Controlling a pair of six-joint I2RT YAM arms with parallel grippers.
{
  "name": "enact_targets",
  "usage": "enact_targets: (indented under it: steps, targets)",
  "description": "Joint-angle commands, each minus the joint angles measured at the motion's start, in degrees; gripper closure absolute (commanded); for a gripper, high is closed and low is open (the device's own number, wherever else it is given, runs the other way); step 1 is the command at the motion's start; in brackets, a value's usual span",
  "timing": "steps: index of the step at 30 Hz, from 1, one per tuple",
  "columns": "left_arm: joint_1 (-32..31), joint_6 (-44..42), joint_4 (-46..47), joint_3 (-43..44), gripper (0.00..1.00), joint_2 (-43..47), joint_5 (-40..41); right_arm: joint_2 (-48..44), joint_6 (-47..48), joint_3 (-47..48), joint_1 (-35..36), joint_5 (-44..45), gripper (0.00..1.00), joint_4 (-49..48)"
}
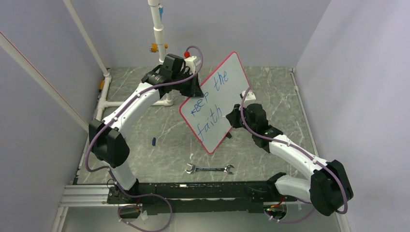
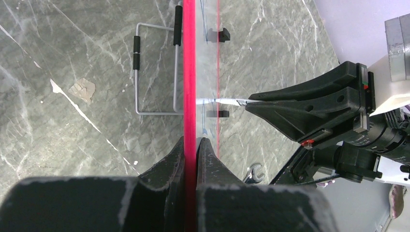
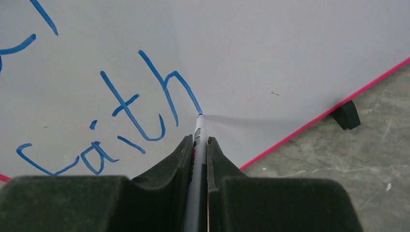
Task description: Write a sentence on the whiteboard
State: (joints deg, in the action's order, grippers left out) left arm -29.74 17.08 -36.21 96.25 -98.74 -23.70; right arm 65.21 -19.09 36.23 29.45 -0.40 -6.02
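The whiteboard (image 1: pixel 227 84), white with a red-pink rim, stands tilted on edge in the middle of the table. The sentence (image 1: pixel 209 101) on it reads "keep the faith" in blue slanted lines. My left gripper (image 1: pixel 192 88) is shut on the board's upper left rim (image 2: pixel 189 87). My right gripper (image 1: pixel 234 116) is shut on a grey marker (image 3: pixel 197 145). The marker's tip touches the board at the end of the "h" of "faith" (image 3: pixel 169 92). The marker also shows in the left wrist view (image 2: pixel 225 101), meeting the board face.
A metal wrench (image 1: pixel 209 169) lies on the table in front of the board. A small blue cap (image 1: pixel 154 141) lies to the left. A wire stand (image 2: pixel 154 67) sits behind the board. White pipes (image 1: pixel 158 29) stand at the back left. Black clips (image 3: pixel 346 116) sit on the board's edge.
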Motion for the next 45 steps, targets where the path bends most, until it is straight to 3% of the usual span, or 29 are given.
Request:
enact_targets:
  steps: [1,21,45]
  targets:
    - [-1.45,-8.0,-2.91,0.21,1.0,-0.39,5.73,-2.19,-0.33,-0.41,0.15,0.29,1.0,0.16]
    - [-1.49,-8.21,-3.22,0.26,1.0,-0.27,6.12,-7.24,1.82,2.11,-0.11,4.48,1.0,3.27]
    - [-1.7,-8.28,-3.17,0.34,1.0,-0.14,5.86,-5.52,0.64,5.78,-8.42,-0.04,1.0,0.5]
